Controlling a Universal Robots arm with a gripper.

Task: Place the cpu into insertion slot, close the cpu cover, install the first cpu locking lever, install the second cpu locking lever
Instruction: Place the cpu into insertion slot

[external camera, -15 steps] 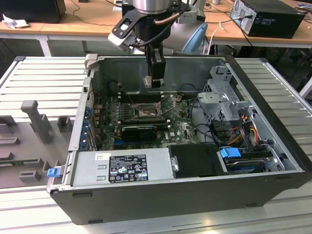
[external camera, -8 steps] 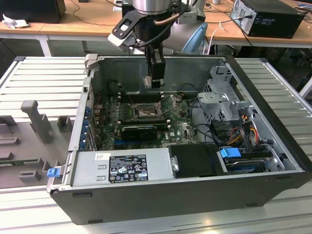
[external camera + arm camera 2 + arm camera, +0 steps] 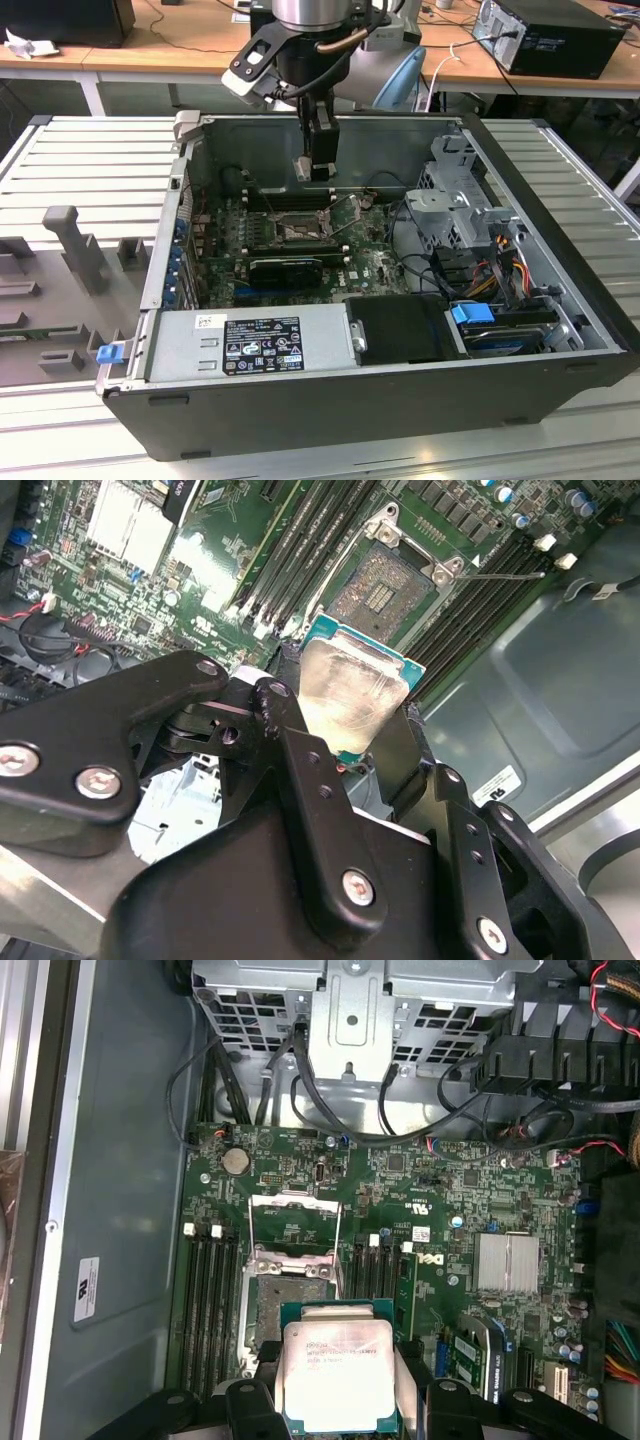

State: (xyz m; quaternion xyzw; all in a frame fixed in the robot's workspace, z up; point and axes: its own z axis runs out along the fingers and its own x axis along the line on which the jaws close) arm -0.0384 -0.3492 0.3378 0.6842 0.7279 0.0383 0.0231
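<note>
— Where's the cpu [image 3: 335, 1365]?
— The gripper [image 3: 338, 1400] jaws pinch it, metal face toward both wrist cameras, over the board [image 3: 450, 1195] near the open insertion slot [image 3: 290, 1305].
— Surroundings?
— Open computer case [image 3: 330, 405] on a slatted table [image 3: 90, 150].

The arm [image 3: 310, 12] came straight down from above, its wrist vertical; the gripper [image 3: 318, 168] pointed downward; its black fingers [image 3: 392, 748] were drawn in on opposite edges of the cpu [image 3: 352, 695], clamping it between them; in both wrist views the chip's pale face sat flat between them.
</note>
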